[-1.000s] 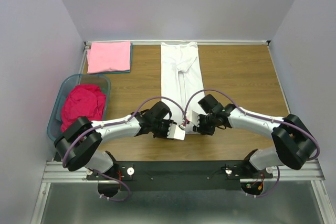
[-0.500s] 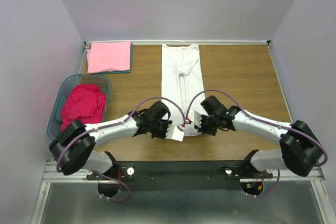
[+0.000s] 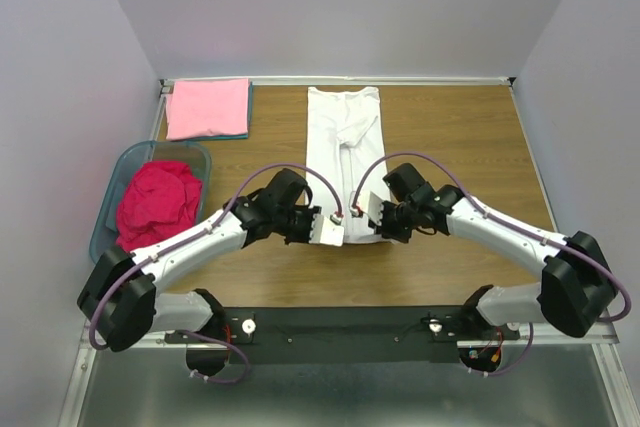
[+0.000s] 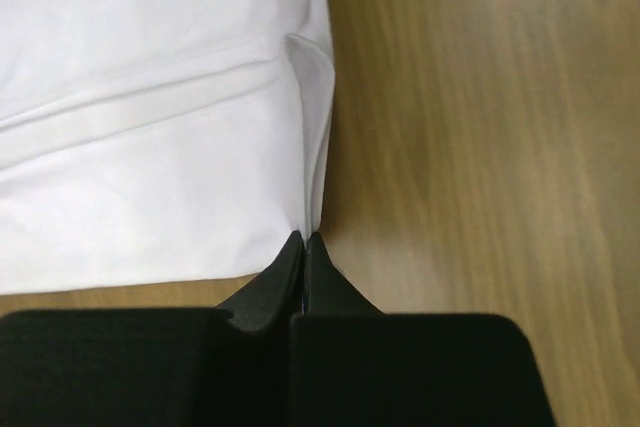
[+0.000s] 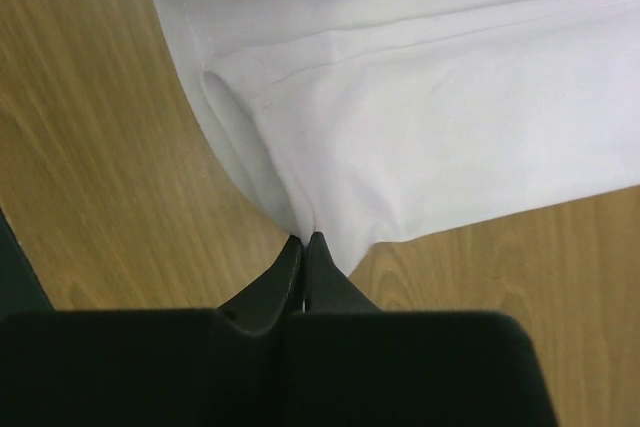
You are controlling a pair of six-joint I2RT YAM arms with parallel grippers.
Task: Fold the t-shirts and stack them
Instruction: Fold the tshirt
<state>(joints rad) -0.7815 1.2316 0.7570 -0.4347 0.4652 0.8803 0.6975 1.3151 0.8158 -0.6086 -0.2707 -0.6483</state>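
Note:
The white t-shirt (image 3: 346, 152) lies as a long narrow strip down the middle of the table. My left gripper (image 3: 322, 228) is shut on its near left corner, and in the left wrist view the white t-shirt (image 4: 150, 137) runs into the pinched tips of that gripper (image 4: 303, 239). My right gripper (image 3: 372, 217) is shut on the near right corner; the right wrist view has the white t-shirt (image 5: 420, 117) caught between the tips of that gripper (image 5: 303, 239). A folded light pink t-shirt (image 3: 208, 107) sits at the far left. A magenta-red t-shirt (image 3: 157, 199) is bunched in the basket.
A teal plastic basket (image 3: 122, 169) stands at the table's left edge. The pink shirt rests on a teal cloth whose edge (image 3: 240, 134) peeks out. Bare wooden table (image 3: 460, 147) spreads to the right of the white shirt.
Both grippers have shut on the white shirt's near corners. Both arms have drawn that near hem away from the table's front edge, toward the far side.

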